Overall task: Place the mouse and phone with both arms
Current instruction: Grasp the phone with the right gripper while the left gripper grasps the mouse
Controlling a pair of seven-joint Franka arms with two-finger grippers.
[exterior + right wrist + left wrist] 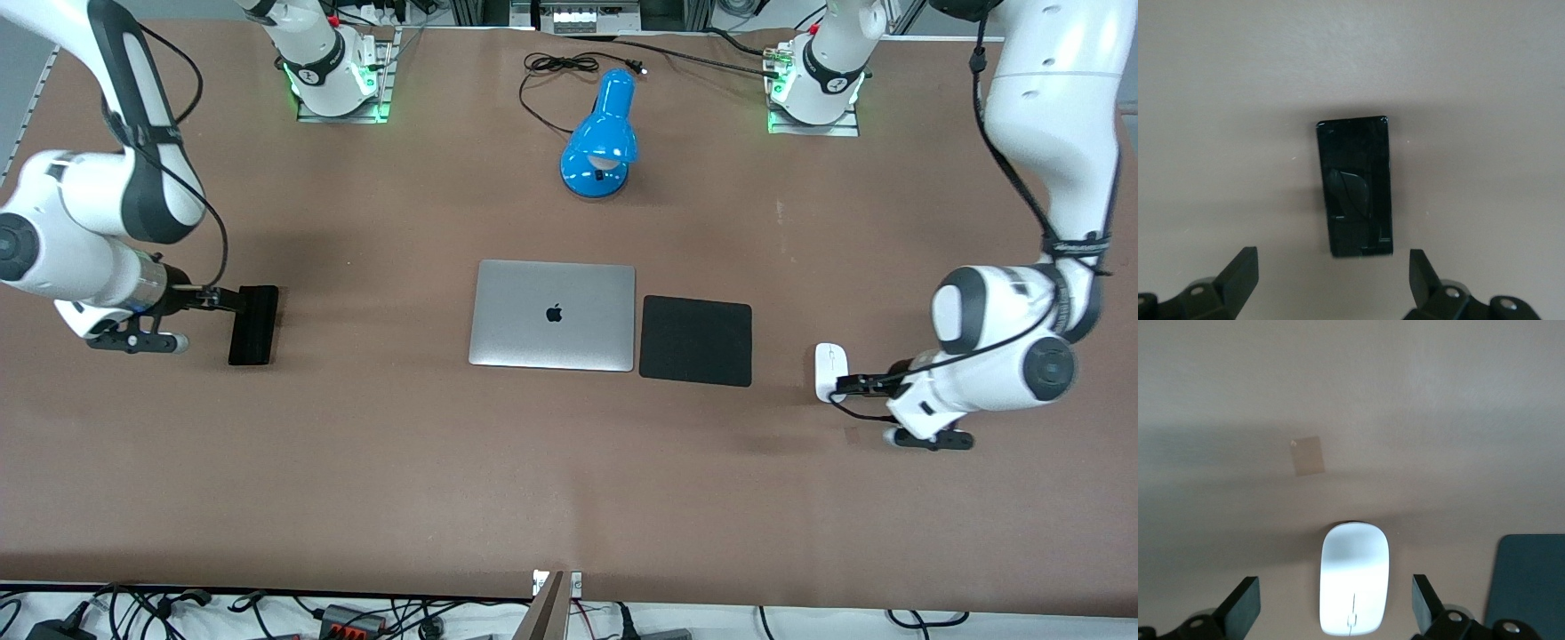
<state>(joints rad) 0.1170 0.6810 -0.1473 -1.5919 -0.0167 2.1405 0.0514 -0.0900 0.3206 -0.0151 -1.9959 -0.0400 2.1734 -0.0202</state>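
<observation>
The white mouse (830,369) lies on the brown table toward the left arm's end, beside the mouse pad. My left gripper (843,384) is open and low over the mouse's nearer end. In the left wrist view the mouse (1355,580) lies between the spread fingers (1243,605), which stand clear of it. The black phone (253,324) lies flat toward the right arm's end. My right gripper (236,300) is open at the phone's farther end. In the right wrist view the phone (1355,197) lies just ahead of the spread fingers (1421,275), untouched.
A closed silver laptop (551,316) lies mid-table with a black mouse pad (695,340) beside it, between laptop and mouse; the pad also shows in the left wrist view (1531,583). A blue desk lamp (600,138) and its black cable (560,67) lie farther back.
</observation>
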